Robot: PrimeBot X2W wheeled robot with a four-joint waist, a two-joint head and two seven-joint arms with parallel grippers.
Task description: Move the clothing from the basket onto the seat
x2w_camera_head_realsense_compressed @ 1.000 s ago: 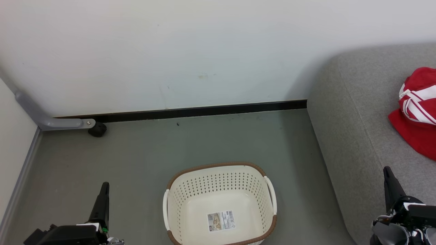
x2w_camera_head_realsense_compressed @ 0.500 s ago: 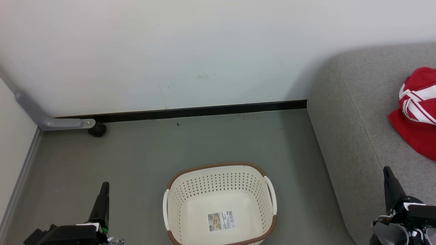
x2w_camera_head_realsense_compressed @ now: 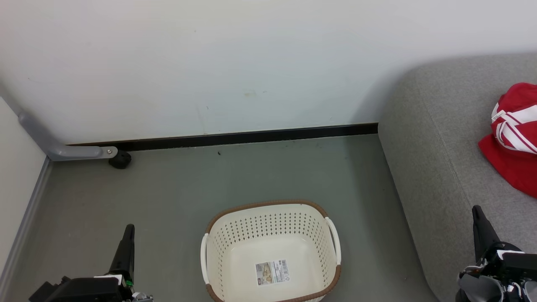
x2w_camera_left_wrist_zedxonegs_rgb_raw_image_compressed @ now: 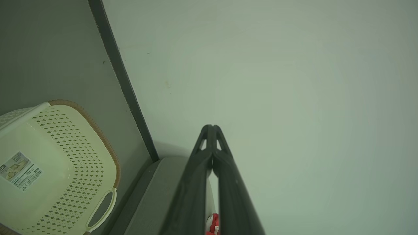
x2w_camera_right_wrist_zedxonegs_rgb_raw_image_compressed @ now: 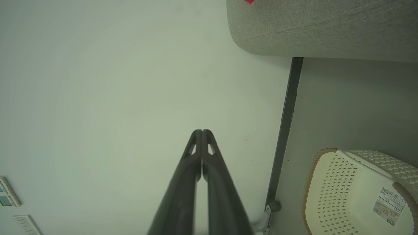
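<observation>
The red clothing [x2w_camera_head_realsense_compressed: 514, 136] with white stripes lies on the grey seat [x2w_camera_head_realsense_compressed: 432, 142] at the right; a sliver of it shows in the left wrist view [x2w_camera_left_wrist_zedxonegs_rgb_raw_image_compressed: 214, 225] and the right wrist view [x2w_camera_right_wrist_zedxonegs_rgb_raw_image_compressed: 249, 1]. On the floor at bottom centre stands the cream basket [x2w_camera_head_realsense_compressed: 271, 228], holding just a label sticker [x2w_camera_head_realsense_compressed: 272, 272]; it is also in view as basket [x2w_camera_left_wrist_zedxonegs_rgb_raw_image_compressed: 75, 156] and basket [x2w_camera_right_wrist_zedxonegs_rgb_raw_image_compressed: 329, 182]. My left gripper [x2w_camera_head_realsense_compressed: 128, 230] is shut and empty left of the basket. My right gripper [x2w_camera_head_realsense_compressed: 476, 210] is shut and empty over the seat's front edge, below the clothing.
A white wall with a black baseboard [x2w_camera_head_realsense_compressed: 235, 137] runs behind the basket. A grey bracket with a dark wheel [x2w_camera_head_realsense_compressed: 120, 159] sits at the far left corner. Grey floor [x2w_camera_head_realsense_compressed: 168, 197] lies open between basket, wall and seat.
</observation>
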